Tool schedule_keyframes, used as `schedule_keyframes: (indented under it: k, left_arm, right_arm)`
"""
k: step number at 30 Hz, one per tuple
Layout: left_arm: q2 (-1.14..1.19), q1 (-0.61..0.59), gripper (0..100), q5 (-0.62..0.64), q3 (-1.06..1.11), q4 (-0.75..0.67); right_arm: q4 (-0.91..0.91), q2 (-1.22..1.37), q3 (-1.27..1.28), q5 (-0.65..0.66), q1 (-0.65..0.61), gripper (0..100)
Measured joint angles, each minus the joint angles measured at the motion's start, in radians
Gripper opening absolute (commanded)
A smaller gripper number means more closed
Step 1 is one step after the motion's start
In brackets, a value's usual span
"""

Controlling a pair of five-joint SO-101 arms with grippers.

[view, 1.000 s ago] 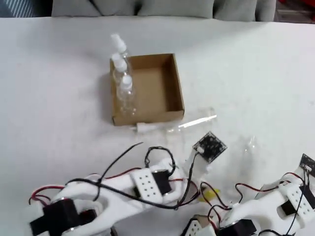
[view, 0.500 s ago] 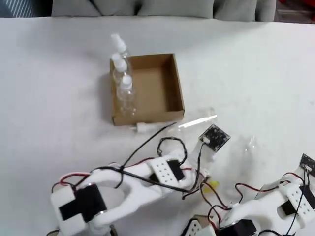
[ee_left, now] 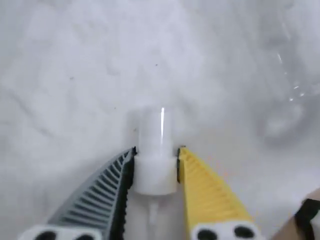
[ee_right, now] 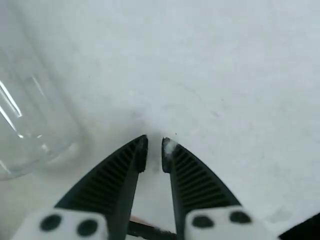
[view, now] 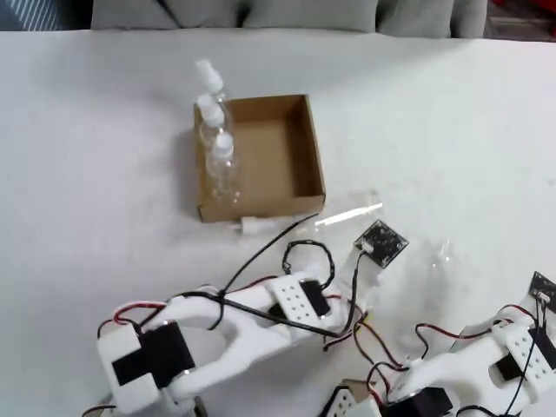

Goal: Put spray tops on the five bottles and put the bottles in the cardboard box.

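Three clear plastic bottles (view: 224, 169) with white tops stand along the left wall of the brown cardboard box (view: 314, 152), seemingly inside it, so that part looks done. Just in front of the box, a fourth clear bottle (view: 347, 215) lies on the white bench (view: 104, 174), a white top at its end; I cannot tell whether it is screwed on. The left gripper (ee_left: 156, 150) is clenched on a white spray top (ee_left: 155, 170). A fifth clear bottle (view: 441, 254) lies uncapped further right. The right gripper (ee_right: 153, 145) is pinched nearly closed, holding nothing. Two bottles remain to box.
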Motion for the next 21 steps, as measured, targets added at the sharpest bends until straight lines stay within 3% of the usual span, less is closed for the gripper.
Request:
schedule_keyframes:
  k: [5, 11, 21]
  left_arm:
    - [-0.003, 0.0, 2, 0.0, -0.002, 0.015]
    - [-0.187, -0.017, 2, 0.0, 0.06, 0.172]
    - [-0.7, -0.273, 2, 0.0, 0.402, 0.201]
  right_arm:
    - [0.0, 0.0, 0.0, 0.0, 0.0, 2.7]
    - [0.0, 0.0, 0.0, 0.0, 0.0, 2.7]
    - [0.0, 0.0, 0.0, 0.0, 0.0, 2.7]
